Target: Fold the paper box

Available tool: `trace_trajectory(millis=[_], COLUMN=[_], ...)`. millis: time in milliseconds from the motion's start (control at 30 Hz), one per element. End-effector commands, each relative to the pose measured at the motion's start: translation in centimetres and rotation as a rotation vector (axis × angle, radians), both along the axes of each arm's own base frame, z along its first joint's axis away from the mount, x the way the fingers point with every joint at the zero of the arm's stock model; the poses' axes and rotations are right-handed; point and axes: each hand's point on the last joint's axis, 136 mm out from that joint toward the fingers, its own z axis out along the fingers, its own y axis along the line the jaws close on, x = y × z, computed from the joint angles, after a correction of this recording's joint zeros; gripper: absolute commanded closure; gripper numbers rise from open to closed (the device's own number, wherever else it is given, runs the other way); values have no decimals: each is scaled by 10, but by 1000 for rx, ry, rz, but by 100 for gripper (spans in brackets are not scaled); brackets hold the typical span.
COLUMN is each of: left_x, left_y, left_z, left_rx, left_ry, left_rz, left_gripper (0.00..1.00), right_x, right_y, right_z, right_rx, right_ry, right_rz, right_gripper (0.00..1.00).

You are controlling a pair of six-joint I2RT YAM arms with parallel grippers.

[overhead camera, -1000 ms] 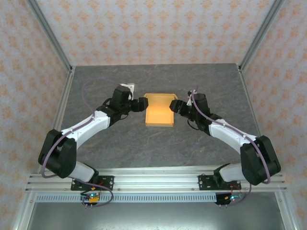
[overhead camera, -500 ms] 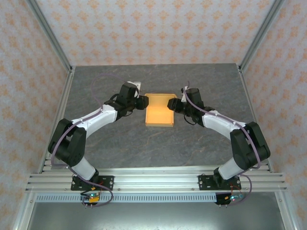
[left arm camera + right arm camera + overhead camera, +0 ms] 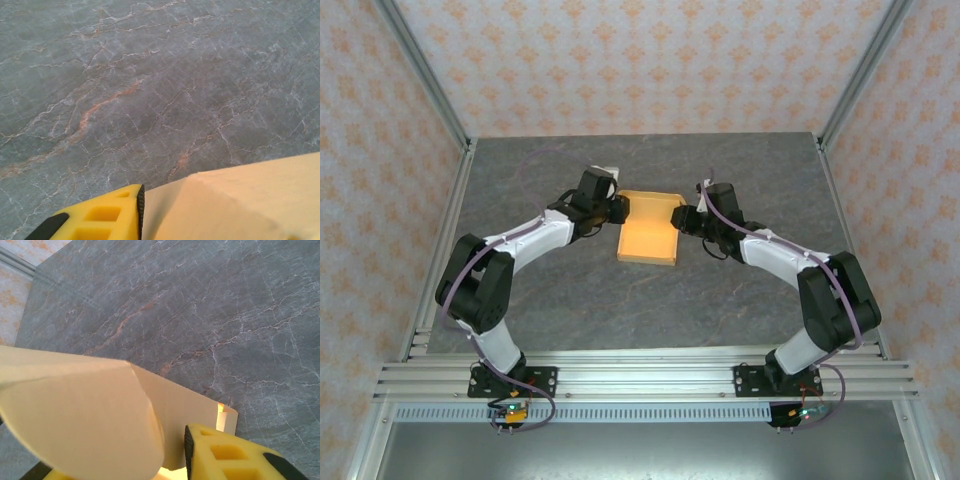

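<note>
The paper box (image 3: pixel 648 230) is a tan-orange cardboard tray with raised side walls, lying in the middle of the table and turned slightly askew. My left gripper (image 3: pixel 618 209) is at its far left corner, shut on the left wall. In the left wrist view one yellow finger (image 3: pixel 100 220) presses its black pad against the paper box (image 3: pixel 240 200); the other finger is hidden behind the card. My right gripper (image 3: pixel 682 217) is shut on the far right corner. There a yellow finger (image 3: pixel 235 457) bears on the wall of the paper box (image 3: pixel 185 410), and a curled flap (image 3: pixel 75 420) hides the other finger.
The grey marbled table (image 3: pixel 650 300) spreads around the box on all sides. Aluminium frame posts (image 3: pixel 450 200) and patterned walls close in the left, right and far edges. A small tab (image 3: pixel 227 419) sticks out at the box wall's end.
Both arms have closed their grippers at the box's far corners. The box has turned a little, its far end now shifted left, and the left elbow has swung inward.
</note>
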Motion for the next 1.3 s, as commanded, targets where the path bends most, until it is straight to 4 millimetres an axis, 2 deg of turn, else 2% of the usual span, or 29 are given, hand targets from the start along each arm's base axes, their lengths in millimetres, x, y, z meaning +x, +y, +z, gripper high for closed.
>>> trace_trajectory(millis=[0, 300, 467, 767, 833, 933, 1267], left_x=[-4, -19, -29, -60, -63, -64, -75], left_y=[-15, -31, -36, -28, -27, -25, -22], left_z=[9, -10, -25, -64, -68, -62, -65], left_rx=[-48, -221, -249, -141, -131, -118, -115], left_ry=[11, 114, 167, 177, 184, 171, 202], left_rz=[-25, 15, 30, 6, 4, -5, -12], left_gripper=[77, 78, 78, 76, 74, 68, 52], right_x=[9, 1, -7, -27, -32, -37, -62], right_y=[6, 11, 12, 1, -1, -7, -23], right_z=[13, 0, -6, -13, -14, -12, 6], right_rx=[26, 38, 52, 44, 48, 58, 70], right_ry=[-35, -17, -9, -13, -15, -16, -28], right_rz=[2, -1, -2, -9, -11, -31, -61], right_gripper=[72, 76, 77, 77, 74, 68, 50])
